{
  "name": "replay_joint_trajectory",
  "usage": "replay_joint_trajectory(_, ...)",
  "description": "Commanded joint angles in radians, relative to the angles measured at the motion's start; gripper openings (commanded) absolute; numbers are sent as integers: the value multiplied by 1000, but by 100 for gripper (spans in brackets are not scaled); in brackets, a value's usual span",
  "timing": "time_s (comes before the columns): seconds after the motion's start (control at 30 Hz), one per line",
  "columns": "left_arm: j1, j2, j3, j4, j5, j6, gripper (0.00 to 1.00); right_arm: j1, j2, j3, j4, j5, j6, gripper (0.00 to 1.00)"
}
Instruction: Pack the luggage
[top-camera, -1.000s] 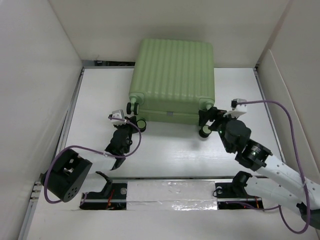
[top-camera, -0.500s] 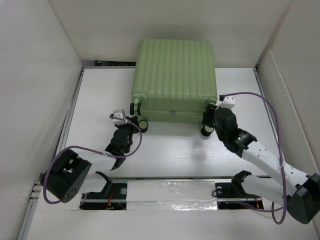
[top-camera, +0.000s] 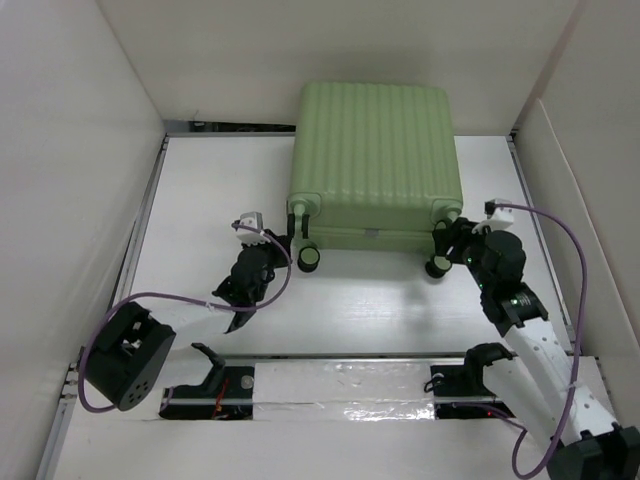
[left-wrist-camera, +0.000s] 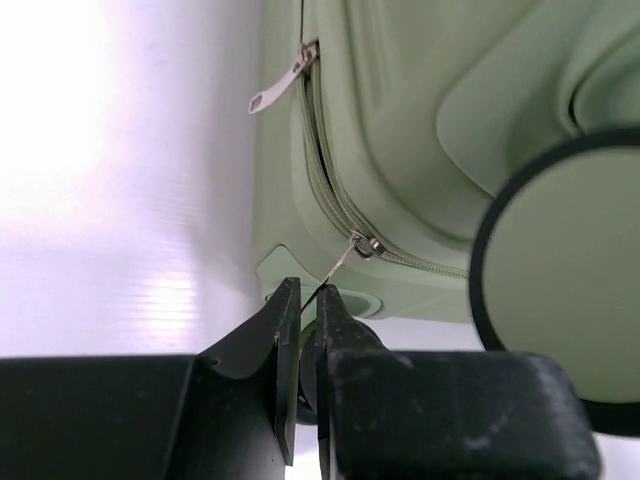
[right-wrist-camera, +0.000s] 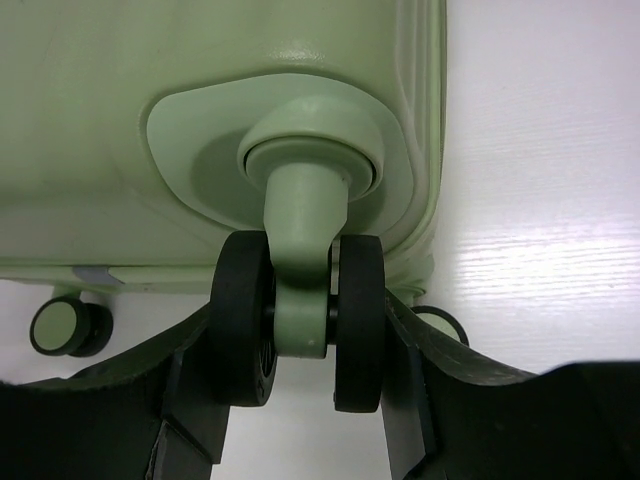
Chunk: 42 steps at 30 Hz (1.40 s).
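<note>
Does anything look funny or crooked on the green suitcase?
Yes. Above the zipper pull that the left pincer pinches, the zipper on the luggage gapes dark, so it isn't fully zipped. The right pincer clamps a wheel.

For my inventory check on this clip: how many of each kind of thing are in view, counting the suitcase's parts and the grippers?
Suitcase: 1
Casters: 4
Zipper pulls: 2
Grippers: 2
Total: 9
</note>
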Motion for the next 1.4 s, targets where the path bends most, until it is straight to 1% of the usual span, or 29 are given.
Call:
replay_joint_trajectory(0.0, 89, -53, 22, -103, -277, -43, 0, -199, -117, 39, 36, 84, -73, 0)
replay_joint_trajectory(0.03, 89, -59, 17, -108, -277, -46, 0, -262, -119, 40, 33, 53, -76, 0)
replay_joint_trajectory(0.1, 98, -74, 11, -120, -286, -56, 0, -342, -116, 46, 22, -12, -83, 0)
replay_joint_trajectory(0.13, 98, -77, 9, -122, -286, -56, 0, -342, -117, 48, 22, -32, -90, 0)
replay_joint_trajectory(0.17, 98, -82, 8, -126, -300, -56, 0, -388, -122, 49, 13, -49, -93, 0)
replay_joint_trajectory(0.2, 98, -92, 6, -132, -296, -62, 0, -402, -134, 51, 10, -72, -94, 0)
replay_joint_trajectory(0.33, 164, -96, 9, -114, -245, -73, 0, -402, -131, 62, 7, -116, -105, 0)
replay_joint_trajectory(0.37, 175, -91, 14, -105, -206, -77, 0, -402, -130, 65, 13, -138, -108, 0)
replay_joint_trajectory(0.4, 175, -90, 6, -41, -182, -74, 0, -402, -130, 60, 31, -202, -113, 0)
replay_joint_trajectory(0.43, 175, -88, -23, -2, -149, -73, 0, -402, -127, 56, 45, -225, -116, 0)
replay_joint_trajectory(0.47, 175, -88, -38, 38, -34, -79, 0, -402, -122, 68, 35, -240, -117, 0)
replay_joint_trajectory(0.5, 175, -82, -50, 126, 38, -70, 0, -402, -117, 75, 33, -276, -126, 0)
replay_joint_trajectory(0.53, 151, -83, -69, 162, 106, -51, 0, -402, -110, 83, 27, -282, -131, 0)
replay_joint_trajectory(0.57, 93, -86, -76, 203, 190, 17, 0, -402, -108, 103, 3, -284, -133, 0)
replay_joint_trajectory(0.6, 78, -97, -76, 226, 262, 39, 0, -402, -104, 109, -4, -273, -137, 0)
replay_joint_trajectory(0.67, 57, -117, -93, 220, 383, 30, 0, -402, -97, 118, -27, -254, -139, 0)
replay_joint_trajectory(0.7, 48, -137, -110, 248, 431, 35, 0, -402, -96, 125, -27, -253, -137, 0)
replay_joint_trajectory(0.73, 48, -143, -125, 244, 445, 38, 0, -402, -94, 125, -24, -257, -133, 0)
replay_joint_trajectory(0.77, 48, -148, -147, 242, 460, 35, 4, -402, -88, 126, -25, -264, -130, 0)
replay_joint_trajectory(0.8, 48, -137, -156, 262, 479, 59, 12, -402, -87, 128, -24, -282, -125, 0)
replay_joint_trajectory(0.83, 48, -125, -155, 263, 491, 67, 23, -402, -87, 126, -21, -293, -117, 0)
replay_joint_trajectory(0.87, 48, -108, -149, 266, 514, 67, 27, -402, -87, 125, -15, -299, -117, 0)
replay_joint_trajectory(0.93, 48, -44, -135, 325, 571, 63, 37, -402, -93, 116, -10, -291, -116, 0)
replay_joint_trajectory(0.97, 38, -16, -114, 345, 615, 55, 39, -402, -96, 111, -1, -290, -116, 0)
replay_joint_trajectory(1.0, 38, 34, -106, 393, 629, 50, 40, -402, -99, 108, 5, -294, -114, 0)
replay_joint_trajectory(1.13, -17, 107, -72, 443, 622, 43, 42, -402, -88, 112, 2, -299, -120, 0)
replay_joint_trajectory(1.23, -67, 127, -47, 437, 553, 52, 42, -402, -87, 111, 1, -302, -123, 0)
replay_joint_trajectory(1.33, -104, 136, -26, 417, 435, 52, 42, -402, -90, 106, 4, -307, -125, 0)
replay_joint_trajectory(1.37, -104, 138, -21, 415, 356, 52, 42, -402, -91, 106, 4, -307, -125, 0)
